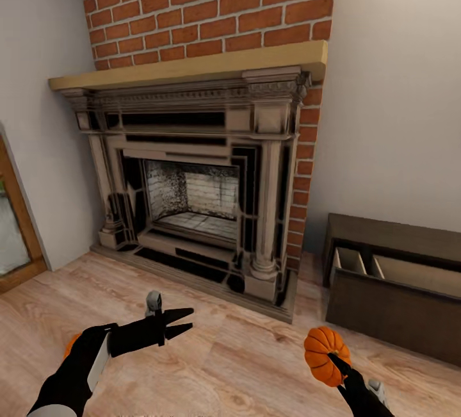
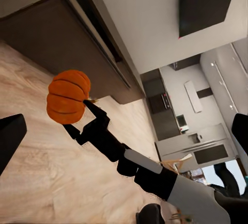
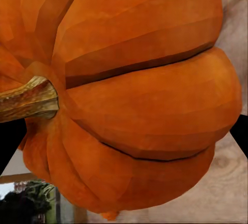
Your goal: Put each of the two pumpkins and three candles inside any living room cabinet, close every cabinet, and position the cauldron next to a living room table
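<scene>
My right gripper (image 1: pixel 334 359) is shut on an orange ribbed pumpkin (image 1: pixel 323 353), held low over the wood floor just left of the cabinet (image 1: pixel 390 314). Up close in the right wrist view, that pumpkin (image 3: pixel 134 95) shows its tan stem (image 3: pixel 26 100). From the left wrist view, the same pumpkin (image 2: pixel 67 96) sits on the right arm's fingertips in front of the dark cabinet (image 2: pixel 62 33). My left gripper (image 1: pixel 186 321) hangs open and holds nothing. An orange bit of a second pumpkin (image 1: pixel 70 344) peeks from behind my left forearm. The cabinet's drawer (image 1: pixel 410 273) stands open, its light wood inside visible.
A stone fireplace (image 1: pixel 192 193) with a wooden mantel (image 1: pixel 192 68) and red brick chimney stands straight ahead on a raised hearth. A glass door frame (image 1: pixel 16 225) is at the far left. Bare wood floor (image 1: pixel 243 353) lies between my arms.
</scene>
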`<state>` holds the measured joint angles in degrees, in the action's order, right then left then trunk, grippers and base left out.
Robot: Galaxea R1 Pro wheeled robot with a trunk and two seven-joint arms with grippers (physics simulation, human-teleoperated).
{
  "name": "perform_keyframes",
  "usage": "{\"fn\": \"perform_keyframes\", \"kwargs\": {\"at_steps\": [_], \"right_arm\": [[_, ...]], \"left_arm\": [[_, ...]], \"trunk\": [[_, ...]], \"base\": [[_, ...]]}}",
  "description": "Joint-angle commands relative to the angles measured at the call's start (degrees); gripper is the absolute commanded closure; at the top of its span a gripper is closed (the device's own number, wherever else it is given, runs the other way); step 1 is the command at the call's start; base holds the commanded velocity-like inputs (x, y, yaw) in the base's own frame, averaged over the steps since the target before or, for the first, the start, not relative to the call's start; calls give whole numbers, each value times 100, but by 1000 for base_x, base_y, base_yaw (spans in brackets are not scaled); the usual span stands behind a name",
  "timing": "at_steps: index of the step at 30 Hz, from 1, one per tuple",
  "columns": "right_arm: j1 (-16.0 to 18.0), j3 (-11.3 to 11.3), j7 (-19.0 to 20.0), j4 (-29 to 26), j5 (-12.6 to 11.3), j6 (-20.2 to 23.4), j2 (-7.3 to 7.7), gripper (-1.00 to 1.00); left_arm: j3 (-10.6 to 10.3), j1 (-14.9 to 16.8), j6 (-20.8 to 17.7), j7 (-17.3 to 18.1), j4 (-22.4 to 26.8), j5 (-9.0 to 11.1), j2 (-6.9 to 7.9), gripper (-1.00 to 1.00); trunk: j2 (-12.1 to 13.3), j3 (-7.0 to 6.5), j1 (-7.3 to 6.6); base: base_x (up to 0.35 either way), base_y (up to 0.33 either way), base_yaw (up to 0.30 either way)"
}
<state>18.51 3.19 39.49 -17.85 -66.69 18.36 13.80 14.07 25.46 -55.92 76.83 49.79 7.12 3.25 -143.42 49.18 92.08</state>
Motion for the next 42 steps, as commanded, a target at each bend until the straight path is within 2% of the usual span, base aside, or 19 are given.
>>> {"fn": "perform_keyframes", "kwargs": {"at_steps": [1,18,32,36,38,42], "right_arm": [[4,44,7,-6,-41,69,-1,100],[4,33,38,-32,-37,69,0,100],[4,61,44,-61,-89,92,1,100],[4,69,59,-96,-91,455,25,100],[4,46,56,-269,-50,707,85,100],[4,31,36,-374,-32,821,109,100]], "left_arm": [[-1,3,-51,7,-4,18,0,-100],[0,3,-51,15,-89,19,0,-100],[6,3,-51,16,-92,18,8,-100],[6,3,-51,16,-92,19,9,-100],[8,3,-51,17,-92,18,9,-100],[8,3,-51,23,-92,17,9,-100]], "trunk": [[-3,6,-2],[-3,6,-2],[-3,6,-2],[-3,6,-2],[-3,9,-2],[-3,38,-2]], "base": [[0,288,291],[0,296,257],[0,306,25],[0,306,0],[0,306,0],[0,306,0]]}}
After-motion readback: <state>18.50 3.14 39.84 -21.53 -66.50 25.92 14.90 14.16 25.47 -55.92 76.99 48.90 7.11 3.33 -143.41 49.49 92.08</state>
